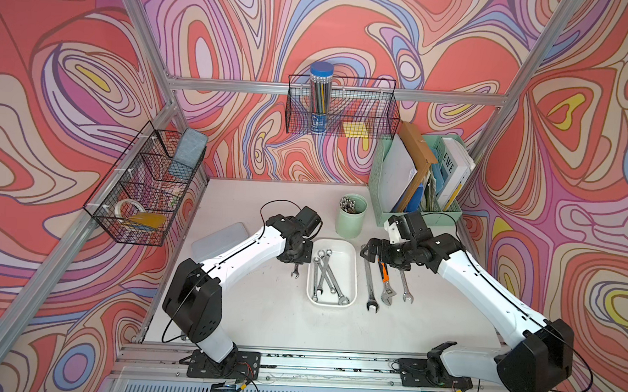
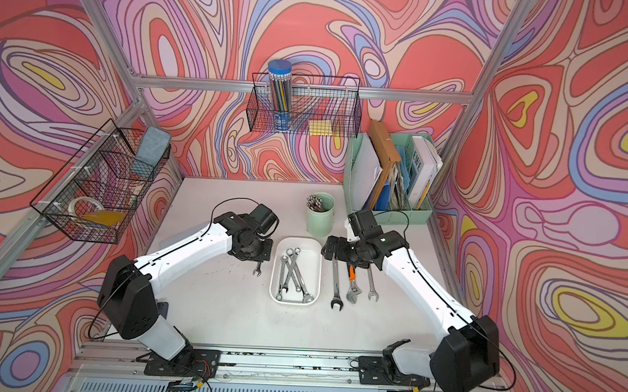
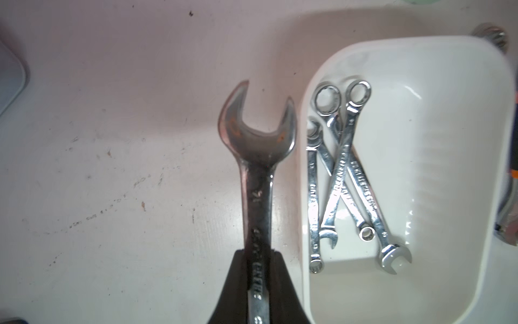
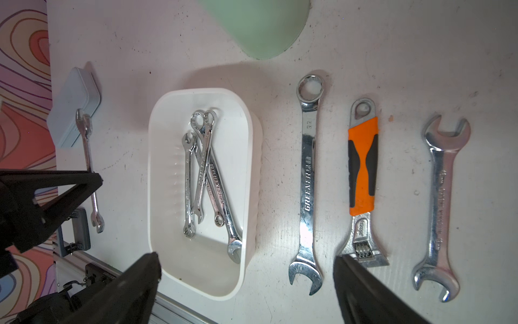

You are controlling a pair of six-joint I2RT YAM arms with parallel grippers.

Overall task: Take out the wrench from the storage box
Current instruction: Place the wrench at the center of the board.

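The storage box (image 1: 343,253) is a shallow white tray in the middle of the table, seen in both top views (image 2: 311,249). Several small chrome wrenches (image 1: 324,275) lie crossed inside it (image 3: 340,174) (image 4: 203,171). My left gripper (image 1: 295,258) is shut on the shaft of another wrench (image 3: 257,157), holding it over the table just left of the box (image 3: 426,174). Its open-ended head (image 1: 295,273) points toward the table's front. My right gripper (image 4: 246,258) is open and holds nothing; it hovers at the box's far right corner (image 1: 370,248).
Right of the box lie a long combination wrench (image 1: 370,281), an orange-handled adjustable wrench (image 1: 386,282) and a double open-end wrench (image 1: 405,284). A green cup (image 1: 352,215) stands behind the box, a translucent case (image 1: 220,240) to its left, and a green file organizer (image 1: 416,180) at the back right.
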